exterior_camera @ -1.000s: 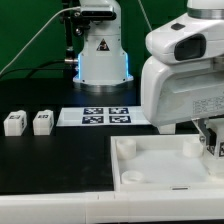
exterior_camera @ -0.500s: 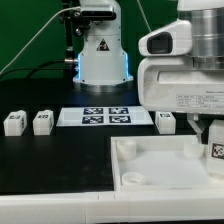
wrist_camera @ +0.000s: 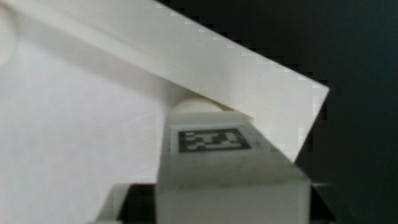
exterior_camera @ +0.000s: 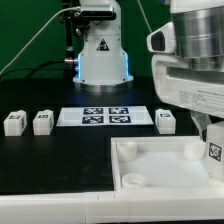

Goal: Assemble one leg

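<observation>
My gripper (exterior_camera: 213, 138) is shut on a leg (exterior_camera: 216, 152), a small white block with a black-and-white tag, held over the right end of the large white tray-like part (exterior_camera: 150, 166). In the wrist view the held leg (wrist_camera: 217, 150) fills the space between the jaws, tag facing the camera, with the tray-like part's white corner (wrist_camera: 107, 110) under it. The gripper (wrist_camera: 217, 208) shows only as dark edges beside the leg. Three more legs stand on the black table: two at the exterior view's left (exterior_camera: 13, 122) (exterior_camera: 42, 121) and one by the arm (exterior_camera: 166, 121).
The marker board (exterior_camera: 105, 116) lies flat behind the tray-like part, in front of the robot base (exterior_camera: 100, 55). The arm's white body (exterior_camera: 195, 70) fills the exterior view's right. The tray-like part has round corner holes (exterior_camera: 132, 181).
The arm's body has swung towards the exterior view's right, uncovering the leg by the marker board. The held leg's tag is still in view and stays over the tray-like part's right end.
</observation>
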Robot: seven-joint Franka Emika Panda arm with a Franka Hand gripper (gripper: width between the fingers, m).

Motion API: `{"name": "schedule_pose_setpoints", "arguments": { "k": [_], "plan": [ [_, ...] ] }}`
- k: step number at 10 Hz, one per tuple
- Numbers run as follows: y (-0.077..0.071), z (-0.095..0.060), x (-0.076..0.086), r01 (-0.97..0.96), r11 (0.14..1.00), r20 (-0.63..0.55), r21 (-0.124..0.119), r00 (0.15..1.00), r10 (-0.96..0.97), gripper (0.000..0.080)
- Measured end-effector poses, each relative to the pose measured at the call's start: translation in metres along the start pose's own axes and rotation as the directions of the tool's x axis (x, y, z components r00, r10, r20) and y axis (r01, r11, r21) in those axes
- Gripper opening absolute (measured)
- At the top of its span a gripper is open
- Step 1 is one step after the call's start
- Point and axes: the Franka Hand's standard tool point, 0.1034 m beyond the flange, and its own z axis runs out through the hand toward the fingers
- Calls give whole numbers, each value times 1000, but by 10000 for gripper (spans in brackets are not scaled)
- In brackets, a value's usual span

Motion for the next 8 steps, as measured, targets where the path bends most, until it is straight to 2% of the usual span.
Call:
{"name": "schedule_pose_setpoints", "arguments": {
  "k": [1, 3, 4, 5, 6, 7, 8],
  "plan": [
    [2, 0, -1, -162, 986, 13, 29, 987, 161, 298],
    [1, 1, -7, -284, 958, 29, 35, 959, 284, 298],
    [1, 1, -7, -253, 967, 28, 36, 967, 252, 398],
    [1, 1, -8, -232, 972, 27, 36, 973, 231, 398],
    [2, 3, -9, -123, 992, 22, 36, 992, 122, 535],
    [3, 7, -13, 17, 999, 20, 30, 1000, -18, 617],
    [4, 8, -20, 169, 986, 14, 15, 986, -169, 617]
  ]
}}
